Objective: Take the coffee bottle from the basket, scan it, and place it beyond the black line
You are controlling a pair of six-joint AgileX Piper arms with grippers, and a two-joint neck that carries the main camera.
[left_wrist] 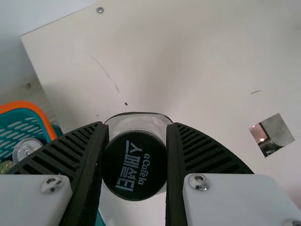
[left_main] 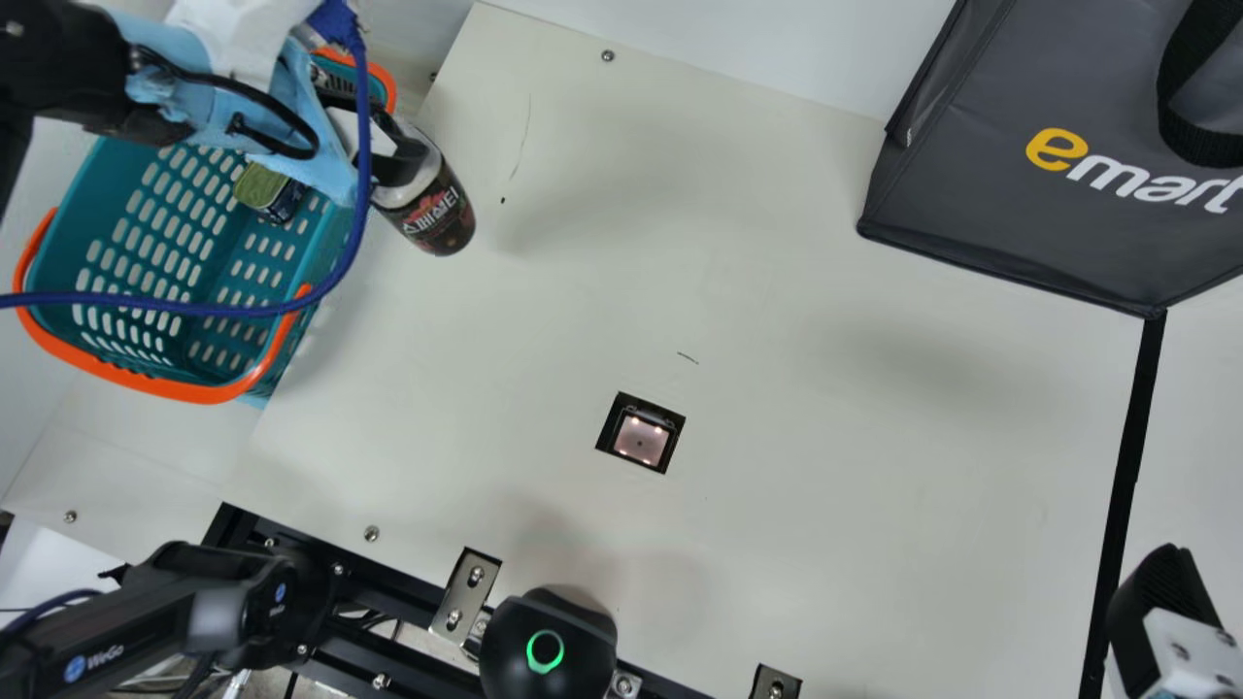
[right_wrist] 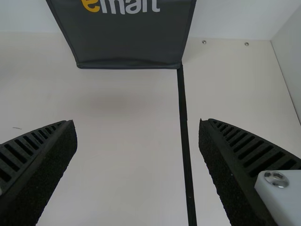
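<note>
Main view, upper left: left gripper (left_main: 398,155) pinches bottle (left_main: 423,194) high up, presumably baring its label (left_main: 434,213) for scanning. Right wrist view, bottom: right gripper (right_wrist: 138,123) spread

The dark coffee bottle (left_main: 427,209), black cap (left_wrist: 135,165) up, is held above the tabletop (left_main: 777,252) near the teal basket (left_main: 73,243), well apart from the black line (left_main: 1128,456).

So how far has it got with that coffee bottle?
Taking it out looks done: the coffee bottle is clear of the basket. It's in hand now, between the left arm's fingers. Scanning seems left, as the bottle is well away from the lit square window, presumably the scanner. Placing it beyond the black line is also left.
</note>
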